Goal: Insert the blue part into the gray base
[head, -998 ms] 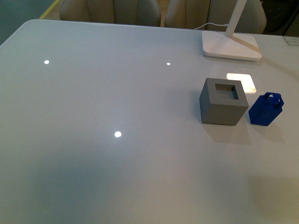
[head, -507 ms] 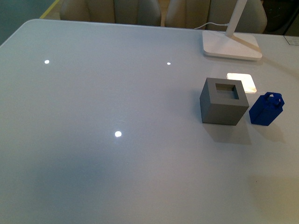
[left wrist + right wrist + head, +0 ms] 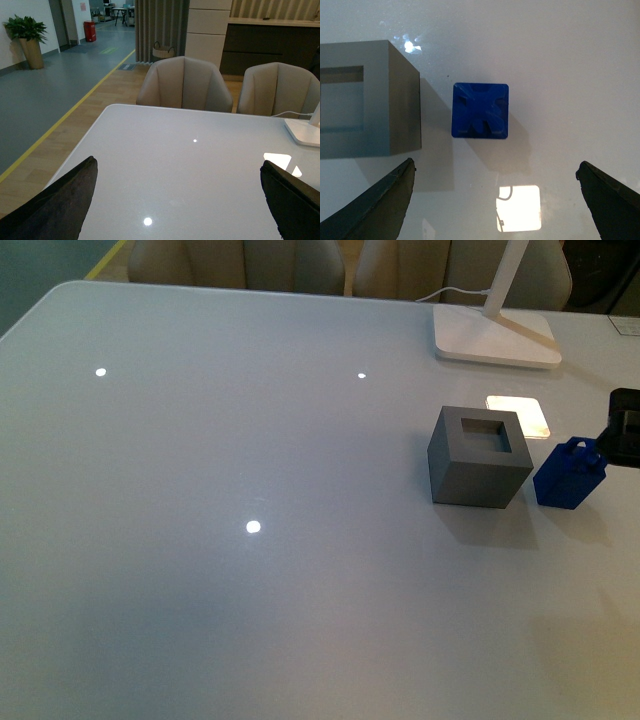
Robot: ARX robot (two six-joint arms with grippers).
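**Desk** [image 3: 250, 440]: white, glossy, rounded corner, with small ceiling lights mirrored in it.

**Gray base** [image 3: 478, 460]: matte gray cube standing on the right half of the desk. The square hole in its top face is open. Also seen in the right wrist view [image 3: 402, 105].

**Blue part** [image 3: 568, 478]: deep-blue block, upright on the desk with its loop on top. It stands just to the right of the gray base with a narrow gap between them, not touching. From above [image 3: 480, 110] its top shows a moulded cross-like pattern. No hand holds it.

**Right hand** [image 3: 495, 165]: the two dark fingers [image 3: 385, 200] are spread wide and grip nothing. It looks down on the blue part, which lies ahead of the fingertips. In the front view only a dark piece shows at the right edge [image 3: 625, 427], close by the part's loop.

**Left hand** [image 3: 177, 164]: fingers [image 3: 60, 200] spread wide and empty, raised over the desk and facing the chairs.

**Lamp foot** [image 3: 495, 340]: white, flat, at the far edge, with a slanted stem and a white cable.

**Bright patch** [image 3: 520, 412]: a square reflection of light on the desk, behind the gray base.

**Chairs** [image 3: 184, 85]: two, beige and padded, at the far side.
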